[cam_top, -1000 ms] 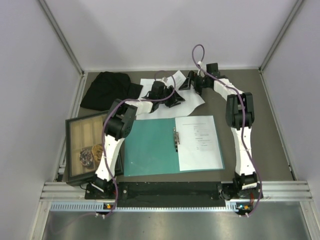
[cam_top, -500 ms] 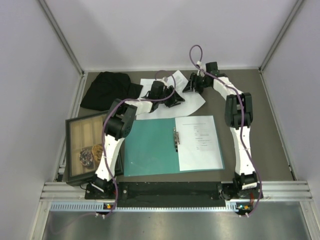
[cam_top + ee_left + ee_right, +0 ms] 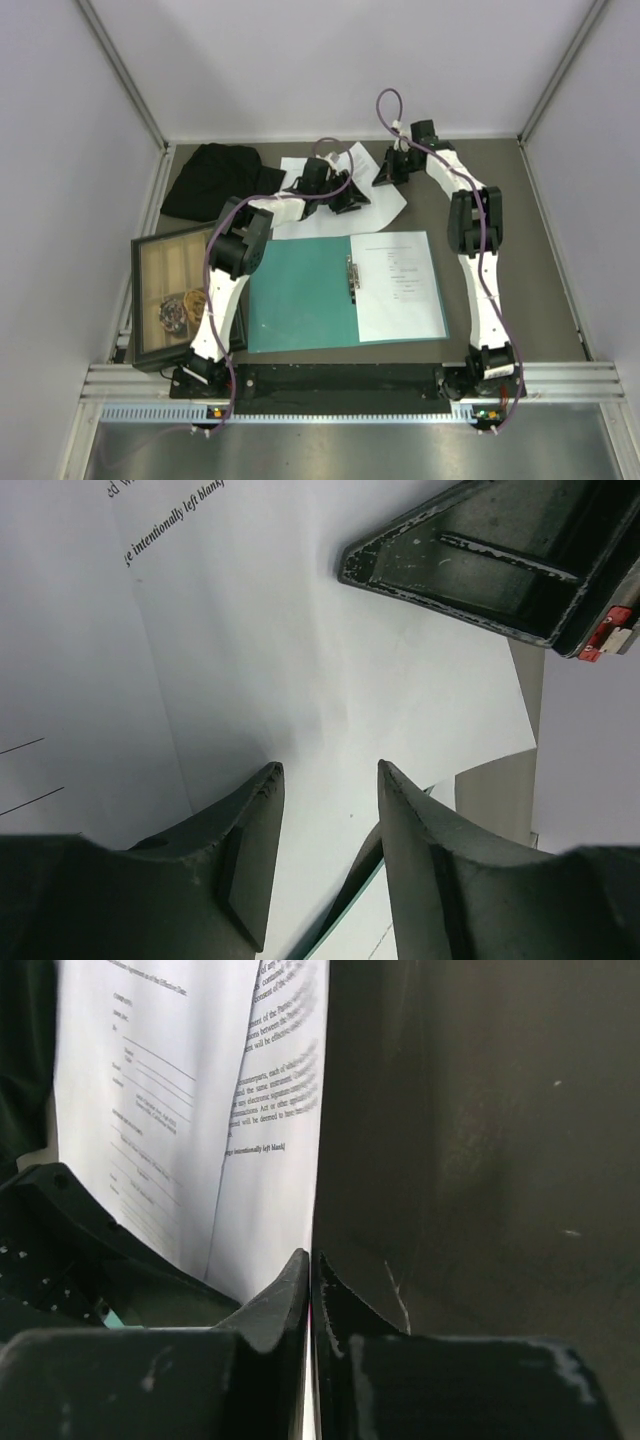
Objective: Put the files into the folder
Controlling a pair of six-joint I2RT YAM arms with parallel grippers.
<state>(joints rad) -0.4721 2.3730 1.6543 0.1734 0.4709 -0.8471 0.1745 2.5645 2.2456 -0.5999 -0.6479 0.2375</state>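
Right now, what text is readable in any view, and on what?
"intentionally left blank]": on the loose sheet, left wrist view; its start is cut off.
Same line, right wrist view: faint; the paragraphs above it are blurred.
Filed sheet in the folder: print too small to read.

This is a robot test cell in a lab, not a real office. Plain pale panel walls [image 3: 60, 150] box in a grey-brown surface [image 3: 520, 200]. Metal rails [image 3: 340, 375] line its near edge, where two cabled arms [image 3: 230, 270] are bolted. The only office things are a folder [image 3: 300, 295] and paper sheets [image 3: 400, 285].
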